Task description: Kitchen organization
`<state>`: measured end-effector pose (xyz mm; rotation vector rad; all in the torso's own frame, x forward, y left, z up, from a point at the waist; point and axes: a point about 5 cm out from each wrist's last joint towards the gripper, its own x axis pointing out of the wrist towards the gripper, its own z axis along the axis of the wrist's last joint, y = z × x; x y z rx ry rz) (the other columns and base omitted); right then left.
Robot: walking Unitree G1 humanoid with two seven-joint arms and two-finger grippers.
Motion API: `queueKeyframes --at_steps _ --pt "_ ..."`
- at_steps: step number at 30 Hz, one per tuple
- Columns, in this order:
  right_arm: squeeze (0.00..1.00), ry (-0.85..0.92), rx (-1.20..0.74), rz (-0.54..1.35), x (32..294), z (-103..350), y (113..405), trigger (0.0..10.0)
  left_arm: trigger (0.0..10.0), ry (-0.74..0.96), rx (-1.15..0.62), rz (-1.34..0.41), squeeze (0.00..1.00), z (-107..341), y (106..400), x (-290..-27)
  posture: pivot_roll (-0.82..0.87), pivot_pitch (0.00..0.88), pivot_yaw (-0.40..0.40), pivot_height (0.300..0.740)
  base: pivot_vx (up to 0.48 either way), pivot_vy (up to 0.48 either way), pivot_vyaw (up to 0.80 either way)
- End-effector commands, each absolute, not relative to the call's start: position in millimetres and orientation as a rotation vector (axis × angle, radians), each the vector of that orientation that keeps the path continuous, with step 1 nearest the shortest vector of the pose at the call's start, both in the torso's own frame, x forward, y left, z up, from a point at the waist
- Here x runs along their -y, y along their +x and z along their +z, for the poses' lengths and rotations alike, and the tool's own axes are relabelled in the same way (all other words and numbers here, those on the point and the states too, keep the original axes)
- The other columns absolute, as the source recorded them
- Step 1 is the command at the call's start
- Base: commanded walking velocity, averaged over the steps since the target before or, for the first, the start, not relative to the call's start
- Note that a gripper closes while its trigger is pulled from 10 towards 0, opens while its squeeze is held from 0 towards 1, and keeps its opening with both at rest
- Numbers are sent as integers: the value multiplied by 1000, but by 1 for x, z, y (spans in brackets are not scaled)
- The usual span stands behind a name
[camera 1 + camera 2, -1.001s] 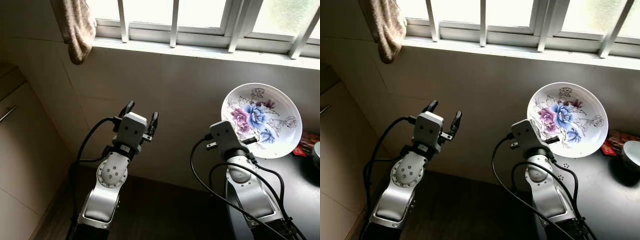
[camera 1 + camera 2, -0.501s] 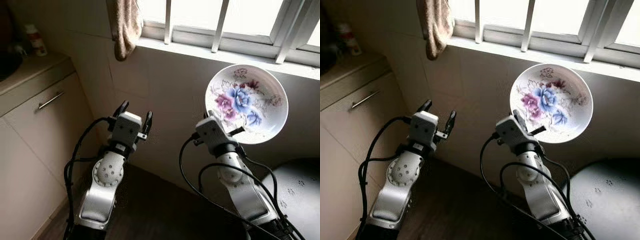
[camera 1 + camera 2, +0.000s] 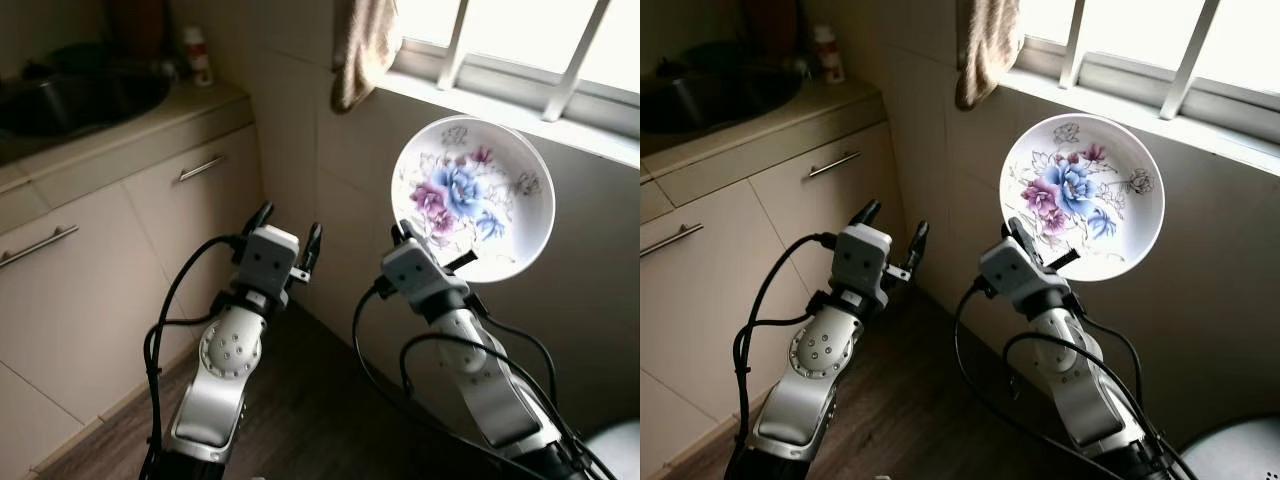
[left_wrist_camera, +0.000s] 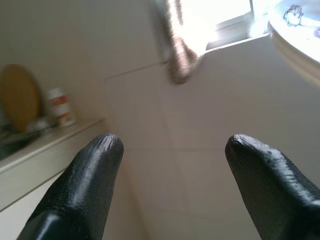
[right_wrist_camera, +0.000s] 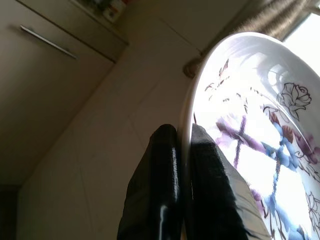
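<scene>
1. Our right hand (image 3: 432,243) is clamped on the lower left rim of the floral plate (image 3: 473,199), one finger on each face, holding it raised with its painted face towards us.
2. Our left hand (image 3: 287,226) is held up beside it, fingers spread wide apart with nothing between them.
3. Behind the plate runs a barred window (image 3: 520,45), a brown cloth (image 3: 362,45) hanging at its left end.
4. Further left stands a kitchen counter (image 3: 150,125) with handled cabinet doors (image 3: 120,260), a dark sink (image 3: 70,100) and a small bottle (image 3: 199,56).
</scene>
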<state>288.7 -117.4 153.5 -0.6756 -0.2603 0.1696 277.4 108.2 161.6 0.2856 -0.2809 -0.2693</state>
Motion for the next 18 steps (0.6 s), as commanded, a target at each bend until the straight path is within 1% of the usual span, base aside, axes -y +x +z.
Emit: queueKeyframes --at_steps 1,11,15,18 --pt "0 -654 329 200 109 164 286 0 10000 283 309 -261 0 168 277 -110 74 0 -57 740 0 0 800" --pt "0 -648 343 217 107 163 286 0 10000 255 356 -221 0 175 277 -116 79 0 -57 740 0 0 800" --pt "0 -600 339 206 107 164 287 0 10000 255 359 -222 0 175 277 -117 81 0 -56 740 0 0 795" --pt "0 -572 336 199 109 164 288 0 10000 254 359 -223 0 175 276 -117 81 0 -56 740 0 0 0"
